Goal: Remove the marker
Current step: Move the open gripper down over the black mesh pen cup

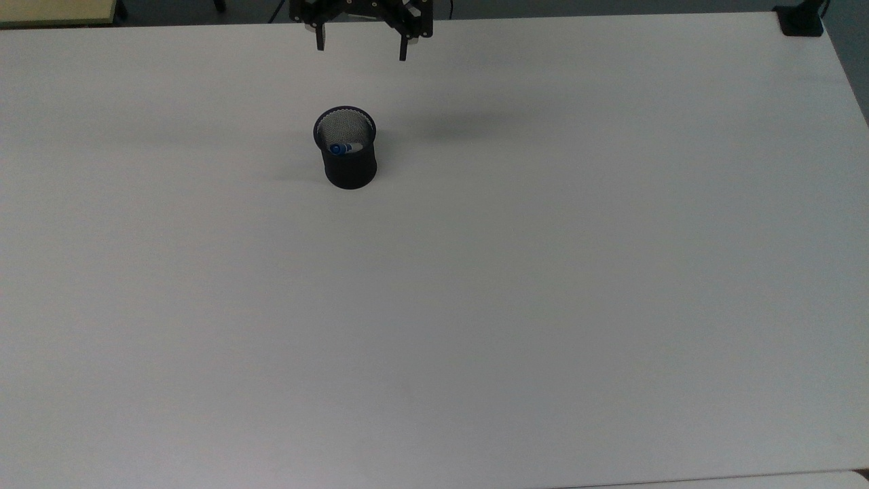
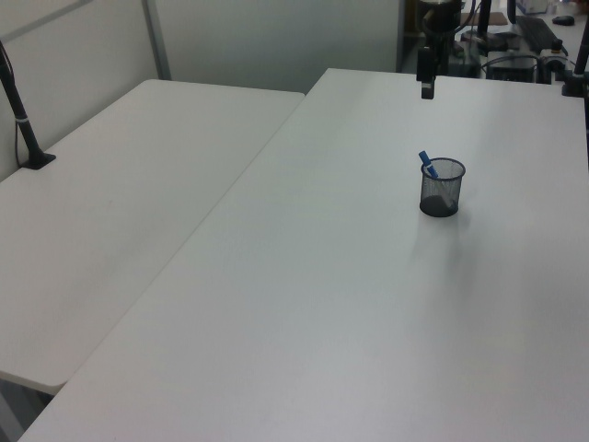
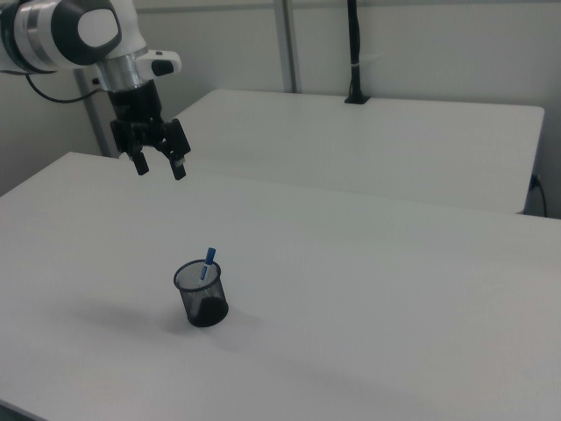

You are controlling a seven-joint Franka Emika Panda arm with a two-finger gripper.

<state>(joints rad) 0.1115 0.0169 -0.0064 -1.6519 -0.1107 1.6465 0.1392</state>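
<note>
black mesh cup (image 1: 347, 151) holds the marker (image 1: 341, 148) — gripper (image 1: 361, 46) above, fingers spread wide.

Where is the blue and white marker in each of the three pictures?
Top view: the marker is inside the black mesh cup, upper middle.
Left view: the marker pokes out of the cup, right of centre.
Right view: the marker sticks up from the cup, lower left.
Shared landmark: the cup.
</note>
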